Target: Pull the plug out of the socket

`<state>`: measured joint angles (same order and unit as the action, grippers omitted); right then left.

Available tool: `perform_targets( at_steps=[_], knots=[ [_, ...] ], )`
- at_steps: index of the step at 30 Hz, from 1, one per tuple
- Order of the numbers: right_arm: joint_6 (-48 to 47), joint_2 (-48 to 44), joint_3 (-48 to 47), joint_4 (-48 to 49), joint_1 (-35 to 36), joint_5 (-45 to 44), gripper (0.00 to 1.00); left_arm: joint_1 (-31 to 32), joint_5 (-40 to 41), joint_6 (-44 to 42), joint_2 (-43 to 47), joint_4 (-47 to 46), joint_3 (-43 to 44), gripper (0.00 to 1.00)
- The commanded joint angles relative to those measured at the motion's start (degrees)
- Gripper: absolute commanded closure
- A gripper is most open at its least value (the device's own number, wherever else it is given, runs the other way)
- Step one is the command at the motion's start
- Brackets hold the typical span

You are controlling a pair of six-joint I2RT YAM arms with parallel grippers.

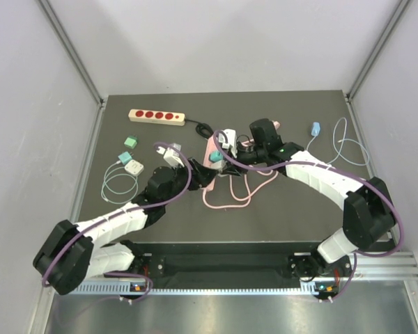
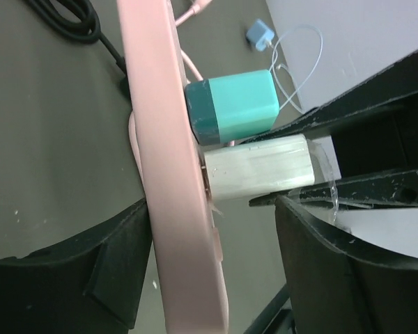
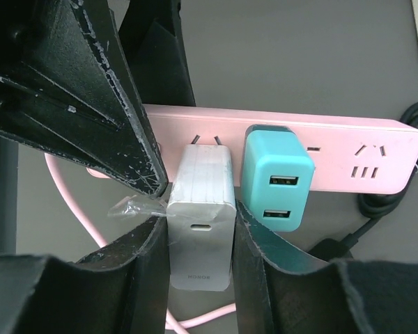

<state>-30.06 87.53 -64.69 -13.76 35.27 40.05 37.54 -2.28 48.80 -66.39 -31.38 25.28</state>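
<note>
The white plug (image 3: 200, 181) sits in the pink power strip (image 3: 334, 156), which is held up over the middle of the desk (image 1: 299, 209). In the left wrist view its two metal prongs show as a short bare stretch between the plug body and the strip face. By that sign the plug looks part-way drawn out, though not free of its socket. Just beside it, the teal charger (image 3: 275, 181) is seated flush against the strip. The right gripper (image 3: 200, 219) has its jaws clenched on the two sides of the white plug, a scrap of clear film caught at one finger. The left gripper (image 2: 212, 236) straddles the strip with released jaws: one finger lies close against the strip's back, and the other stands apart on the plug side, so the strip looks loosely bracketed, not pinned. What seems left is the last of the pull, away from the strip face, until the prongs come clear. Farther out on the desk lie a cream strip with red sockets (image 1: 157, 116) at the far left and a small blue charger (image 1: 315, 128) at the far right.
</note>
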Motion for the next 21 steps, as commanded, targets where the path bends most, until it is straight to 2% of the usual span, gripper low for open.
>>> perform_targets(
  at_steps=[1,10,19,21],
  knots=[
    [-2.1,-1.0,-3.6,2.3,1.5,2.6,1.0,-1.1,-5.7,-2.5,2.0,4.1,2.5,0.25],
    [-6.1,-1.2,-4.7,-0.4,1.5,1.6,1.0,-2.9,-10.3,-7.1,0.6,15.2,6.0,0.22],
    [-7.9,-1.9,-4.3,-1.2,1.5,2.0,1.0,-4.1,-15.1,-7.0,-3.8,16.9,7.4,0.18],
    [-8.0,-1.8,-4.3,-1.2,1.5,2.0,1.0,-4.1,-16.3,-7.0,-4.9,16.2,7.9,0.22]
  ],
)
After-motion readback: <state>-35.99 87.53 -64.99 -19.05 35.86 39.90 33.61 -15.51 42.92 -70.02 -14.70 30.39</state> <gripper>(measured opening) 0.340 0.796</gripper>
